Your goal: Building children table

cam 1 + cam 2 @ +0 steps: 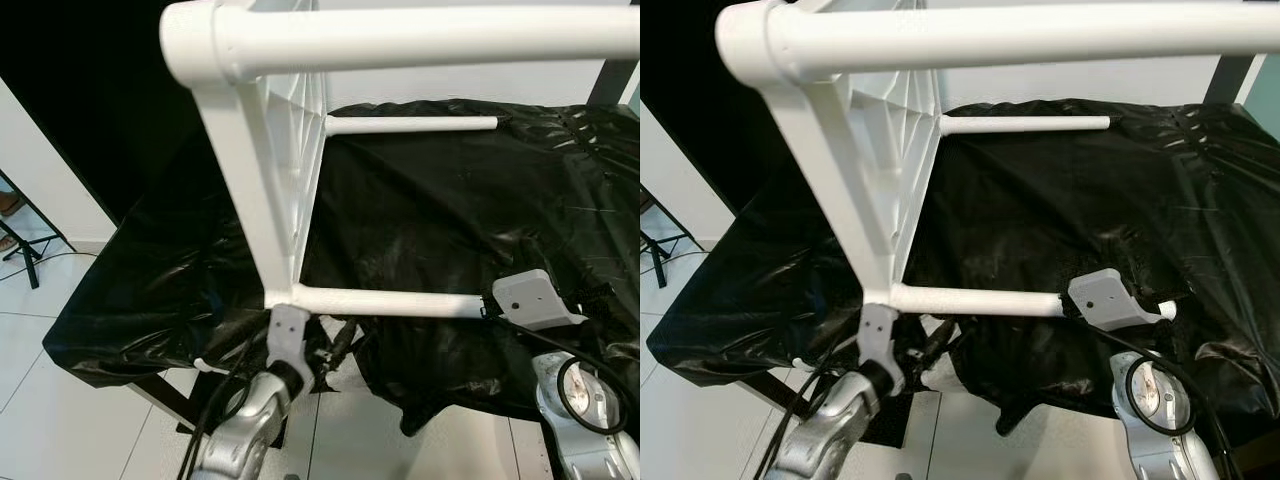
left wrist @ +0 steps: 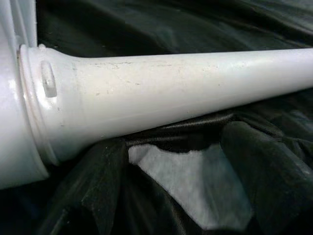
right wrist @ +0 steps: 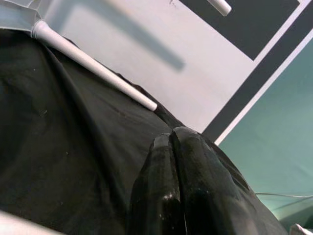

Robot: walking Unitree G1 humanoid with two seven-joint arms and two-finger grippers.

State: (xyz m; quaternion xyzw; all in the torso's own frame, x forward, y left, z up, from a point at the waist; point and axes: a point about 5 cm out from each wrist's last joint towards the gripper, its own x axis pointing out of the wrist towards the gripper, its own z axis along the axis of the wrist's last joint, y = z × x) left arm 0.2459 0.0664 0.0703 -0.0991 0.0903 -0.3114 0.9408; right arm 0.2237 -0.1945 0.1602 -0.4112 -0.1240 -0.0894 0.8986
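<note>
A white plastic children's table lies on its side on a black sheet [image 1: 450,200]. Its ribbed top [image 1: 285,150] stands on edge and its legs point to my right. One leg [image 1: 420,35] runs across the top of the view, a far one [image 1: 410,124] lies further back, and the near low leg [image 1: 390,302] rests on the sheet. My left gripper [image 1: 335,350] sits at the table's near bottom corner, right by that leg's socket [image 2: 44,98]. My right gripper [image 3: 171,142] is shut with nothing between its fingers, crossing over the near leg's free end [image 1: 1165,310].
The black sheet covers a low platform whose front edge [image 1: 130,375] drops to white floor tiles [image 1: 60,420]. A black stand foot [image 1: 25,255] is on the floor at the left. A white wall and dark frame stand behind the platform.
</note>
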